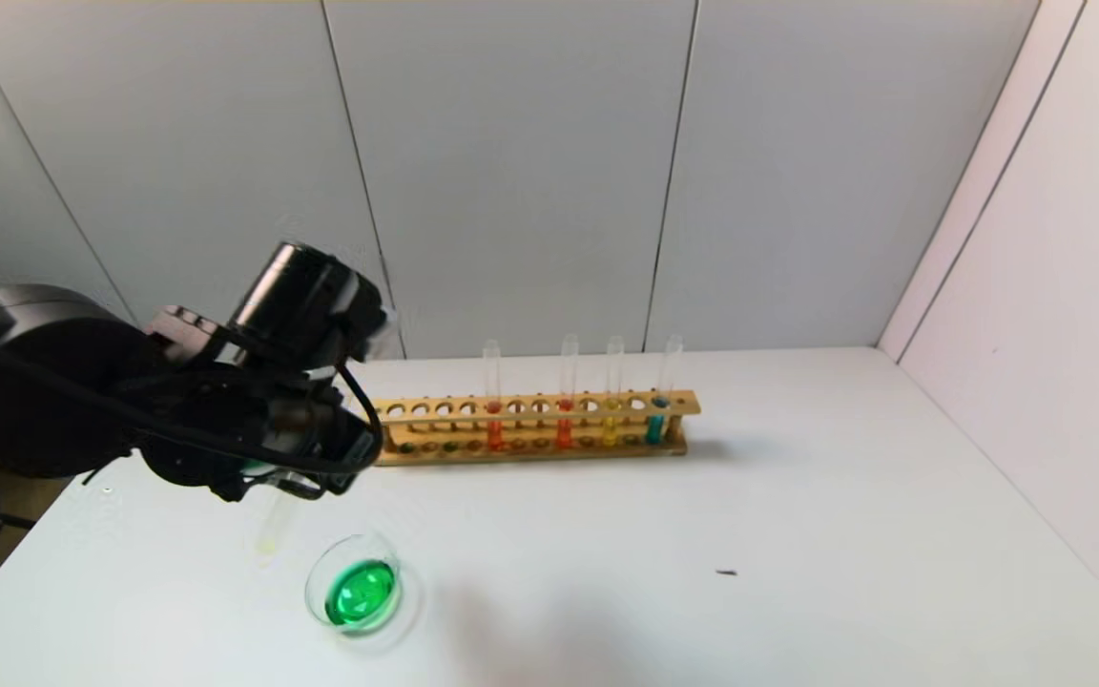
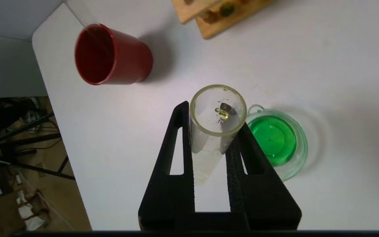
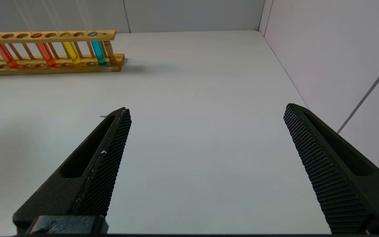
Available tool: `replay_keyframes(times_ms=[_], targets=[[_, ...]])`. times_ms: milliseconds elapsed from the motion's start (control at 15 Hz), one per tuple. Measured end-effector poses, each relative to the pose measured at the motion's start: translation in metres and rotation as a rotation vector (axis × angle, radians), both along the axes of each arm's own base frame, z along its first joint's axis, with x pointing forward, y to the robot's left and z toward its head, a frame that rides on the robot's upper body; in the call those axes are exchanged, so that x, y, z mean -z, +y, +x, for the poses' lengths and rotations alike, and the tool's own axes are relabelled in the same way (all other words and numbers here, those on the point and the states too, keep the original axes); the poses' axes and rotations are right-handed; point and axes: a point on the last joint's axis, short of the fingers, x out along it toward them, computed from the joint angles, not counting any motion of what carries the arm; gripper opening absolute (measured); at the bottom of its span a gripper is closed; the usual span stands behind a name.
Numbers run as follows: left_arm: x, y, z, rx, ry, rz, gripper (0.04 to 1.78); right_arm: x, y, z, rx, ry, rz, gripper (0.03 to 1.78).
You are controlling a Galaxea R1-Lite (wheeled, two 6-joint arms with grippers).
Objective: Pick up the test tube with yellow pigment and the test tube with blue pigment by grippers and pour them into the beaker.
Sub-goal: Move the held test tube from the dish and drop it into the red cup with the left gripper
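The left gripper (image 2: 211,131) pinches an almost empty test tube (image 2: 214,131) with yellow traces between its fingers (image 2: 183,144), the beaker (image 2: 276,141) of green liquid just beside them. The right gripper (image 3: 206,164) hangs with fingers spread wide above the table (image 3: 192,98).

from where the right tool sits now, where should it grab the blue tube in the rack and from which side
Grip the blue tube on its bare glass above the rack's top rail, coming from the front with the fingers closing sideways. It stands upright in the end hole, free on its outer side, with a yellow tube close on its other side. The right tool is open, probably wide enough.
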Motion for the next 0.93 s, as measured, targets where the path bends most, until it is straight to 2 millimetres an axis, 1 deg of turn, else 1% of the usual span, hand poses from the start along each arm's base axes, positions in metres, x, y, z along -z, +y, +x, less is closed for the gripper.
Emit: replay_keyframes(times_ms=[333, 600, 800, 933], targets=[[-0.033, 0.039, 0.018, -0.156, -0.237, -0.132, 0.32, 0.000, 0.000, 0.000, 0.000, 0.000, 0.000, 1.70], [-0.052, 0.067, 0.035, -0.271, -0.364, -0.200, 0.32, 0.000, 0.000, 0.000, 0.000, 0.000, 0.000, 1.70], [-0.055, 0.086, 0.047, -0.329, -0.384, -0.226, 0.32, 0.000, 0.000, 0.000, 0.000, 0.000, 0.000, 1.70], [-0.049, 0.097, 0.058, -0.353, -0.377, -0.237, 0.32, 0.000, 0.000, 0.000, 0.000, 0.000, 0.000, 1.70]])
